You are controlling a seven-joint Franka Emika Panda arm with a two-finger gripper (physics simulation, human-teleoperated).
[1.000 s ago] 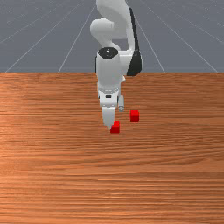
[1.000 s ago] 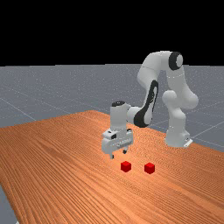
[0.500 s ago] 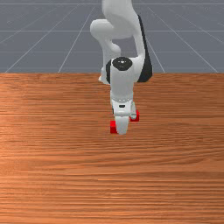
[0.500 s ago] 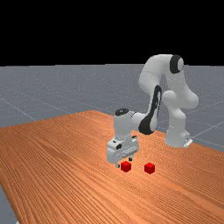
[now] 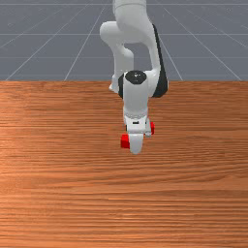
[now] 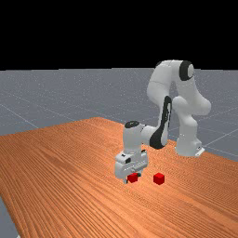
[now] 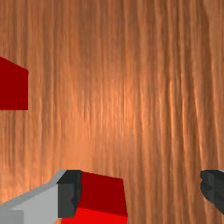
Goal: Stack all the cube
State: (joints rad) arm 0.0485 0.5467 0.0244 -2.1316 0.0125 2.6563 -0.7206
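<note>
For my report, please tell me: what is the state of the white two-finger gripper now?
Gripper: open, holding nothing; a small red cube is beside one finger.

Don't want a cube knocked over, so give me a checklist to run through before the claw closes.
1. Claw open: ok, fingers wide apart.
2. Near cube centred between the fingers: not ok, it sits well toward one finger.
3. That finger clear of the near cube's top and side: cannot tell, it hides part of the cube.
4. Opposite finger clear of the near cube: ok, a gap shows.
5. Other cube flat on the table, apart from the near cube: ok.
</note>
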